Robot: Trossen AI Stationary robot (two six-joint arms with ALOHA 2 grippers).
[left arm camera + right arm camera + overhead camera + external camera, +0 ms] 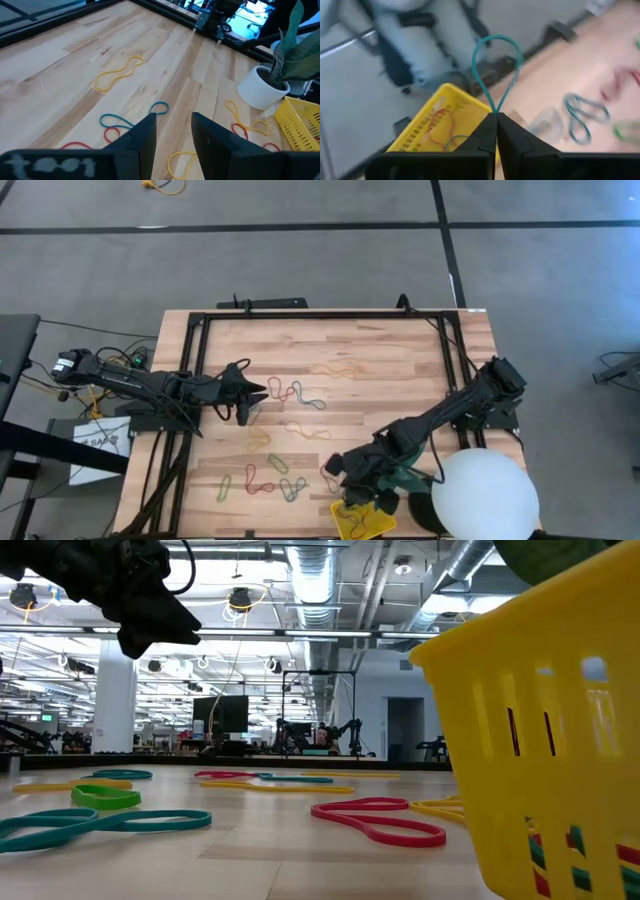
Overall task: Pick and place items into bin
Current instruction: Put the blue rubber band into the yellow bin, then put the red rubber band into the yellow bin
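R tool (pixel 496 116): closed, pinches teal loop (pixel 496 65), just above yellow bin (pixel 440 122) | L tool (pixel 172 131): open, holds nothing, far from bin over tabletop (pixel 75 65) | other loops (pixel 285 393): spread on tabletop beside bin

No text, label, brand, number or sign can be read in any view. A white sheet (pixel 97 450) beside the table, at about 8 o'clock in the high view, carries dark print too small to make out. In the left wrist view, pale marks on the left gripper's (pixel 172 131) housing, at about 7 o'clock, are letters too blurred to read.
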